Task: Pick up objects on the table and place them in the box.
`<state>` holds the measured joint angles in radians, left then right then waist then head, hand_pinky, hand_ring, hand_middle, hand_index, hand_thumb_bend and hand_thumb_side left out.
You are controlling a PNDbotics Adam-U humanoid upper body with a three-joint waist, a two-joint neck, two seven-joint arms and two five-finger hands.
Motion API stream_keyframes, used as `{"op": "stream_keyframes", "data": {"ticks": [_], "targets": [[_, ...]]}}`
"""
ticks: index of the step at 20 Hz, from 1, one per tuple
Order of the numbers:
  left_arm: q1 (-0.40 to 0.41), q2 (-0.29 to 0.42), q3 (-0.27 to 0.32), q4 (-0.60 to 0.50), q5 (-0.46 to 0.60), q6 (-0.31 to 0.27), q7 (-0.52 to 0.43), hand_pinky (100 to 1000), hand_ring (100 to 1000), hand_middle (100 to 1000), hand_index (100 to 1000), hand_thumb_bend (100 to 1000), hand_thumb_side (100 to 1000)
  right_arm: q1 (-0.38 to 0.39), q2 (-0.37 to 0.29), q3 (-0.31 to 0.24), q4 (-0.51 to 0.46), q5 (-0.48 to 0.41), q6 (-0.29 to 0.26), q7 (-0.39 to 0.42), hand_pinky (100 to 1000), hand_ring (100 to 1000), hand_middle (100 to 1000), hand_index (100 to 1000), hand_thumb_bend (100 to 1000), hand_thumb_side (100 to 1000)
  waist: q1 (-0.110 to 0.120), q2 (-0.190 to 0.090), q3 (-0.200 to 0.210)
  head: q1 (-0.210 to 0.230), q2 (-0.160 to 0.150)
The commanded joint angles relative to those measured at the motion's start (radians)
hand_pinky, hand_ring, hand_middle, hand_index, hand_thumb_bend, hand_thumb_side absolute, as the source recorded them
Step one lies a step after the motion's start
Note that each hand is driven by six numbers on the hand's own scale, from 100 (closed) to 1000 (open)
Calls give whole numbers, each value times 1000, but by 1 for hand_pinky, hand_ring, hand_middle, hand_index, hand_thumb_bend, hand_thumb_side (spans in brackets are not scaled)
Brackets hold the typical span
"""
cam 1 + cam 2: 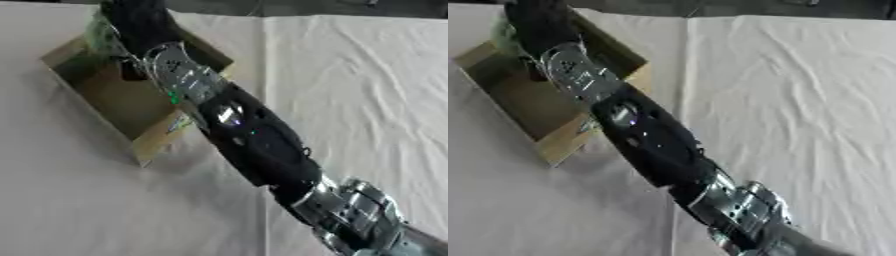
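Observation:
An open cardboard box (156, 141) stands at the upper left on the white cloth, its brown floor (122, 100) showing. My right arm (254, 135) reaches in from the lower right, diagonally across the box. My right hand (136, 20) is above the box's far corner, seen from the back as a dark shape. A pale green thing (98, 31) shows against the hand's left side, over the box's far wall. Whether the hand holds it is hidden. The arm covers the right part of the box. My left hand shows in neither view.
A white wrinkled cloth (798, 100) covers the table, with a seam running down the middle. A dark strip runs along the far edge at the top.

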<state>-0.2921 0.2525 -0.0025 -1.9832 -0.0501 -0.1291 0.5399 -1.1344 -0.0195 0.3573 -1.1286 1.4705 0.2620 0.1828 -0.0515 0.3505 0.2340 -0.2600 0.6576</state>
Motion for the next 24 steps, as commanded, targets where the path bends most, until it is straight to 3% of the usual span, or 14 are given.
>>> {"op": "stream_keyframes", "data": {"ticks": [1, 6, 13, 20, 24], "targets": [[-10, 3, 0, -17, 4, 2, -1, 348, 555, 716, 838, 100, 727, -18, 9, -13, 10, -6, -21, 44, 863, 825, 602, 779, 100, 281, 8, -17, 4, -6, -8], [-10, 2, -2, -17, 6, 4, -2, 347, 552, 713, 836, 100, 725, -22, 12, -29, 26, -48, -32, 123, 880, 872, 715, 844, 100, 394, 7, -17, 3, -8, -5], [-8, -1, -2, -17, 9, 8, -1, 345, 550, 711, 835, 100, 723, -23, 13, -49, 56, -20, -5, 151, 899, 912, 772, 912, 100, 542, 8, -16, 6, -12, -8], [-7, -3, -2, -17, 9, 10, 0, 345, 549, 710, 835, 100, 722, -25, 17, -57, 75, 6, -11, 164, 920, 934, 798, 956, 340, 702, 10, -14, 8, -17, -11], [-7, -4, -1, -17, 11, 11, 2, 344, 549, 709, 835, 100, 721, -26, 18, -65, 87, 0, -29, 188, 933, 949, 827, 982, 673, 768, 10, -13, 10, -22, -14]]}}
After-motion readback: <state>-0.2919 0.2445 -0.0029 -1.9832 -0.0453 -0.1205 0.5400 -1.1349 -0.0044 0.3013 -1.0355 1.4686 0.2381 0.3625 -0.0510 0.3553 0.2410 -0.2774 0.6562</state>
